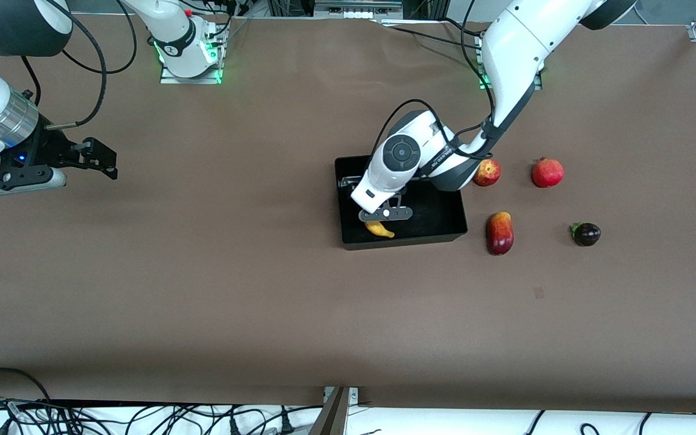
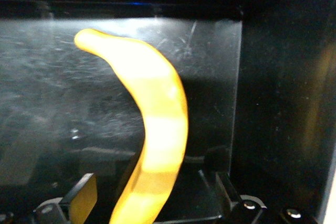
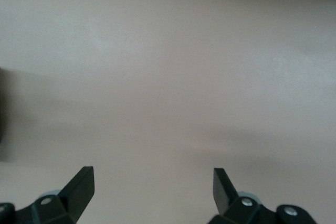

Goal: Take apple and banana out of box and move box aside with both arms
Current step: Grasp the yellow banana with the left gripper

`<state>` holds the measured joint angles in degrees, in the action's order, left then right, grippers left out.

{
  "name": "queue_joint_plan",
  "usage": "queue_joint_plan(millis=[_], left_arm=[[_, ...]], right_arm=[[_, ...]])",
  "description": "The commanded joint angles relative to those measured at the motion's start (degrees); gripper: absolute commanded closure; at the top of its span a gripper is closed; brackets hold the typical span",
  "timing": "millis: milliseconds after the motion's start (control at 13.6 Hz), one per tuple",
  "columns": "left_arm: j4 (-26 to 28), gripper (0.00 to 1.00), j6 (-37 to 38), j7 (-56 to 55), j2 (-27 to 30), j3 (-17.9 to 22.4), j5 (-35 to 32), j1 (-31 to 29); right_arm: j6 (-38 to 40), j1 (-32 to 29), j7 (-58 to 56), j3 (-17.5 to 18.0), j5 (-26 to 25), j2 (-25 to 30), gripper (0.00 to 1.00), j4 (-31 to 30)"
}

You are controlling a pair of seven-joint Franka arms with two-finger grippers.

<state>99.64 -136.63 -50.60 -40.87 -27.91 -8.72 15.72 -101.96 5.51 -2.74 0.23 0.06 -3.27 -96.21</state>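
The left pincer [image 1: 385, 213] was down inside the box [image 1: 444, 225], its fingers [image 2: 84, 198] spread to either side of the banana [image 1: 379, 229], not yet pinching it. The banana lay on the box floor, close to the wall nearest the front camera. The apple [image 1: 487, 173] already sat on the table [image 1: 233, 272] just beside the box, toward the left arm's end.

The banana looked light and smooth, probably a little slippery, with a curve that could roll it between flat fingers; a hold across its thick middle seemed safest, with gentle pressure. The box looked stiff and glossy, with low walls, wide for one pincer, so a grip on two facing walls would likely suit.

The right pincer [image 1: 97, 158] waited over bare table toward the right arm's end, its fingers [image 3: 81, 187] spread and holding nothing.
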Motion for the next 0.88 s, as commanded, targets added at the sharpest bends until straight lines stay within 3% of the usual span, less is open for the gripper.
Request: queue_joint_plan(millis=[0,221,294,368,515,589,810], left_arm=[[2.6,0.00,-3.2,1.3,-0.2,-0.4,-0.2,-0.7],[2.8,0.00,-4.2,1.7,-1.3,-0.4,-0.2,-0.5],[3.0,0.51,-5.4,1.9,-1.5,-0.4,-0.2,-0.4],[3.0,0.58,-5.5,1.9,-1.8,-0.4,-0.3,-0.3],[3.0,0.96,-5.4,2.0,-1.5,-0.4,-0.3,-0.5],[2.9,1.00,-5.0,2.3,-1.0,-0.5,-0.6,-0.8],[2.7,1.00,-1.2,6.7,2.7,-0.6,-0.8,-3.3]], right_arm=[[0.5,0.0,-0.5,-0.1,1.0,-0.3,0.00,1.0],[0.4,0.0,-0.5,-0.1,1.0,-0.3,0.00,1.0],[0.4,0.0,-0.5,-0.1,1.0,-0.3,0.00,1.0],[0.4,0.0,-0.5,-0.1,1.0,-0.3,0.00,1.0],[0.4,0.0,-0.5,-0.1,1.0,-0.3,0.00,1.0],[0.4,0.0,-0.5,-0.1,1.0,-0.3,0.00,1.0],[0.4,0.0,-0.5,-0.1,1.0,-0.3,0.00,1.0]])
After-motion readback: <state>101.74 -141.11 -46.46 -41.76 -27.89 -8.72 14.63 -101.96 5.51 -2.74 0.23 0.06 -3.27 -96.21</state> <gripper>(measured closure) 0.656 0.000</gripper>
